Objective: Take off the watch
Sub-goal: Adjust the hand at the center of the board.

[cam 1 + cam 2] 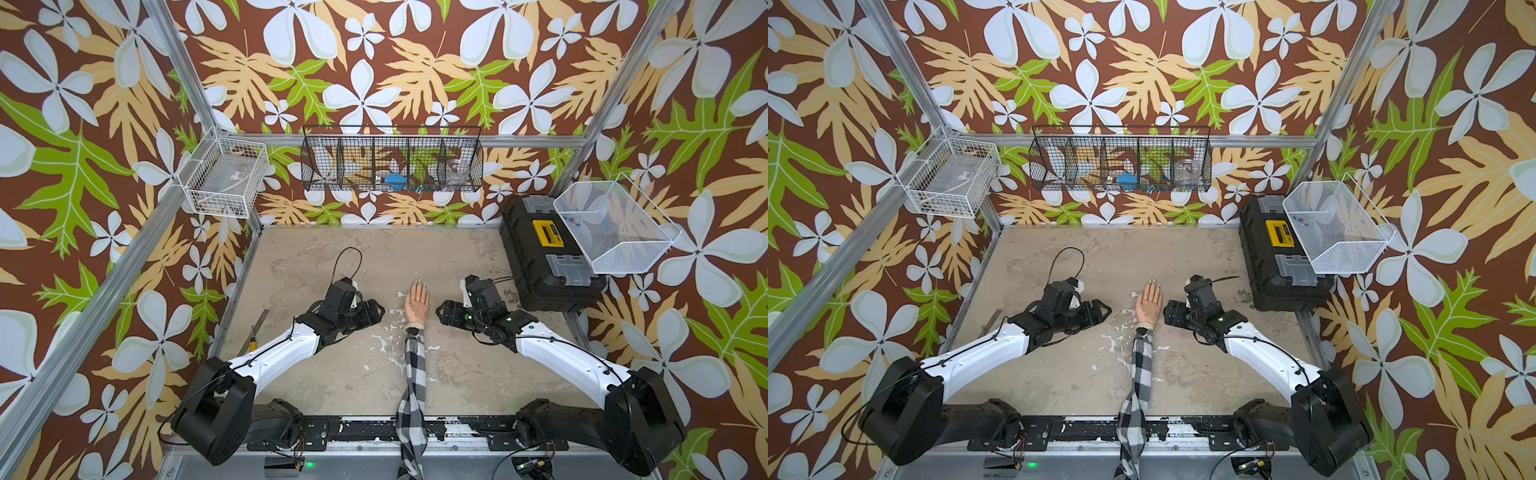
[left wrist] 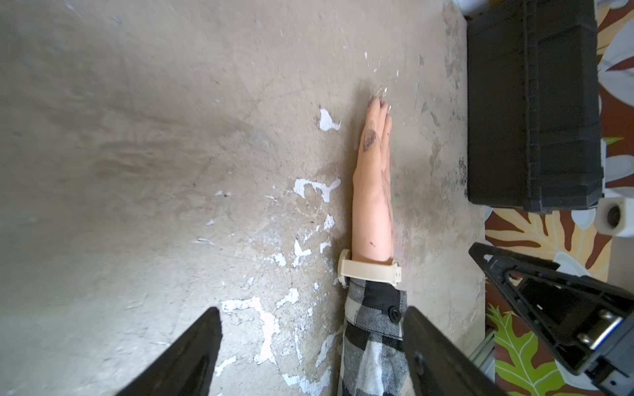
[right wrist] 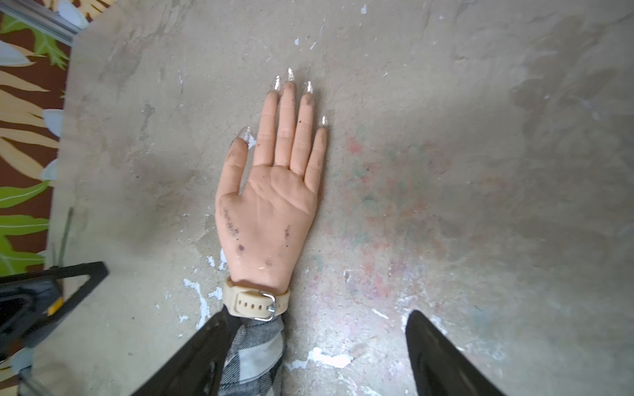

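**Top views to wrist cameras: unbuckling not yet begun**

In both top views, a peach plastic mannequin hand [image 1: 417,305] lies palm up on the worn grey-beige tabletop [image 1: 332,257], its arm in a black-and-white checked sleeve [image 1: 415,374]. The left gripper [image 1: 379,311] and right gripper [image 1: 439,311] flank it, near but apart. The small wristwatch with a pale beige rubber strap [image 1: 416,326] is a mere sliver at the cuff here.

Left wrist view: the watch [image 2: 368,271] rings the wrist just beyond the cuff, its case edge-on and its face hidden. The left jaws stand wide and empty.

Right wrist view: the silver pin buckle [image 3: 269,306] faces up. The right jaws are wide and empty; one finger overlaps the sleeve, contact unclear. I judge this the approach. Next, one gripper should steady the wrist while the other works the strap tail out of the buckle.
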Available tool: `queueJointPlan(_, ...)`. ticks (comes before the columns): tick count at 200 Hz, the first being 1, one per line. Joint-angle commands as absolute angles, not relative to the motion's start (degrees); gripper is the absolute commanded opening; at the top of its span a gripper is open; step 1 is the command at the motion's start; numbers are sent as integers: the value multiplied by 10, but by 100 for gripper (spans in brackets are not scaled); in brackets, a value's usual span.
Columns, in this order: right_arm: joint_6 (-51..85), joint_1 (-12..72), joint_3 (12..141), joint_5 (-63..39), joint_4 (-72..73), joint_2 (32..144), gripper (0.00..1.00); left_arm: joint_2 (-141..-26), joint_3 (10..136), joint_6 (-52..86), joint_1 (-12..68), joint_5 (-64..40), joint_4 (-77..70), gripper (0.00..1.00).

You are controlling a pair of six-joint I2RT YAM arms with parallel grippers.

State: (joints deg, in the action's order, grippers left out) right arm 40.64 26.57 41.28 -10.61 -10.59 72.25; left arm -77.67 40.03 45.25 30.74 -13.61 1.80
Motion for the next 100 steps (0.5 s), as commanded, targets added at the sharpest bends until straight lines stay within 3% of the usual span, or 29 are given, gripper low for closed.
queueJointPlan(1,429,260,405,-187,-41,730,79,-814,412,475,326,-153,-38,84)
queueJointPlan(100,493,259,345,-275,70,792,61,-911,447,493,384,-147,-83,81)
